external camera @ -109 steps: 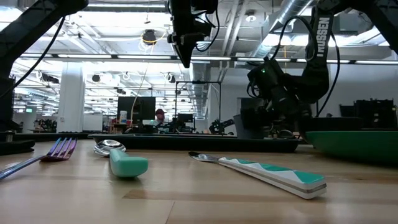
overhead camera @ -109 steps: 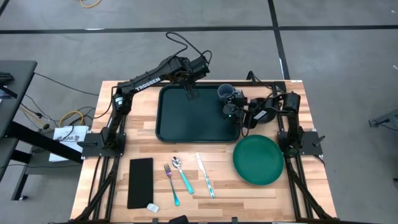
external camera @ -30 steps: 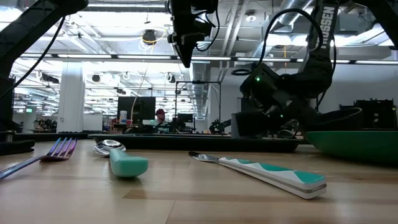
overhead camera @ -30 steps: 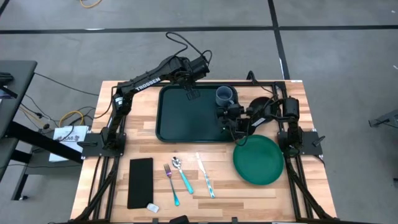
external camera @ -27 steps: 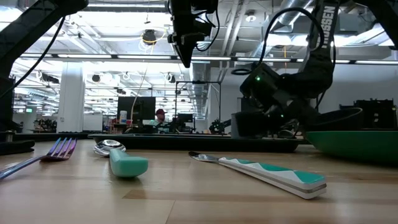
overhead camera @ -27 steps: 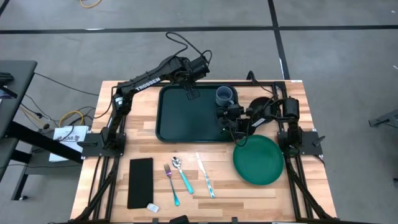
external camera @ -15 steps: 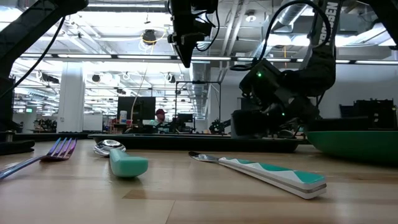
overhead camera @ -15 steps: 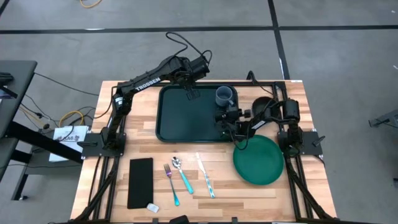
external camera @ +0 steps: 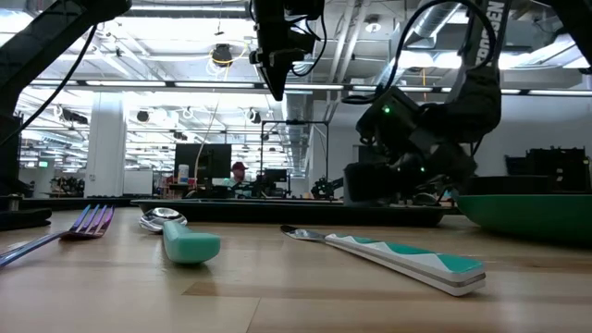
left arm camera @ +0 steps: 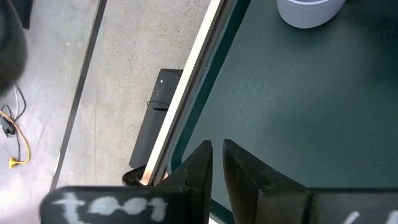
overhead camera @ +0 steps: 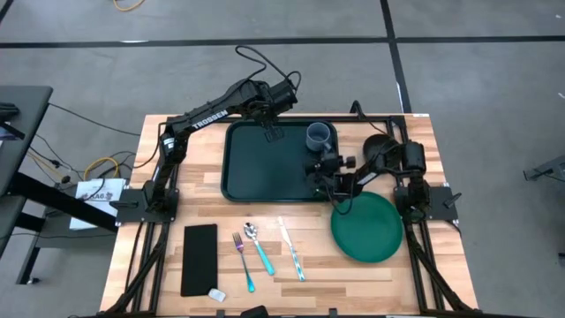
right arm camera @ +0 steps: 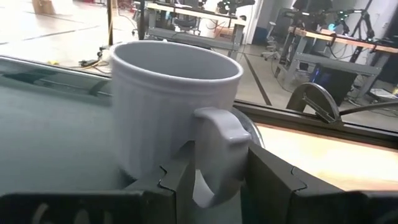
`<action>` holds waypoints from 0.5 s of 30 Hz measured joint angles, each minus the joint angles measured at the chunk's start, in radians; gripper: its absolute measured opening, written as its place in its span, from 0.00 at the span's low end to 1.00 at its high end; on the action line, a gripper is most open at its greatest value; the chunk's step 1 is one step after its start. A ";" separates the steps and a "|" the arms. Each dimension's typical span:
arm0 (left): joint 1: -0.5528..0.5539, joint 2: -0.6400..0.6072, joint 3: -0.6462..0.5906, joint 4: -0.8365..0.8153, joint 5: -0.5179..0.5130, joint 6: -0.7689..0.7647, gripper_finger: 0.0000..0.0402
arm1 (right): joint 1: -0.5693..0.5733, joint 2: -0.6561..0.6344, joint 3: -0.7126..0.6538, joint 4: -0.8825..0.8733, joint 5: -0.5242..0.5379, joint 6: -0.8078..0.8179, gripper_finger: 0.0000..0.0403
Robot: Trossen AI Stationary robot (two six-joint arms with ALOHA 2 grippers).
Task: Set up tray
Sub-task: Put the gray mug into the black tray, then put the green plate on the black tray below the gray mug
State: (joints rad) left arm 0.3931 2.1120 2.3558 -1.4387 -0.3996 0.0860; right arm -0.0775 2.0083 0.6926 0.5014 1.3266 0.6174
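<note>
- I see the large dark green rectangular plastic tray [overhead camera: 278,162] at the table's far middle, a grey ceramic mug [overhead camera: 319,136] upright in its far right corner.
- My right gripper [overhead camera: 315,167] sits just beside the mug, fingers apart around its handle.
- My left gripper [overhead camera: 269,133] hangs over the tray's far edge, fingers nearly closed, empty.

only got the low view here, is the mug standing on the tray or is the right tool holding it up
observer: standing upright on the tray, in the corner far from your camera on the right arm's side; the grey mug shows plainly from above.
operator: so is the right tool clamped on it
observer: no, the right tool is open, its fingers apart, with the mug's handle facing the gap.
operator: and the left one
observer: the left tool is shut on nothing, above the tray's far edge.
</note>
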 joint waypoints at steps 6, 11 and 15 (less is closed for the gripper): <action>0.000 0.000 0.000 0.000 0.000 0.000 0.07 | 0.049 0.000 0.000 0.000 0.031 0.000 0.30; 0.000 0.000 0.000 0.000 0.000 0.000 0.07 | 0.072 0.000 0.000 -0.009 0.066 0.001 0.30; 0.000 0.000 0.000 0.000 0.000 0.000 0.07 | 0.085 0.000 0.000 -0.015 0.063 0.002 0.30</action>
State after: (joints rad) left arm 0.3933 2.1117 2.3560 -1.4387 -0.3996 0.0860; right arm 0.0077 2.0083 0.6926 0.4863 1.3893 0.6196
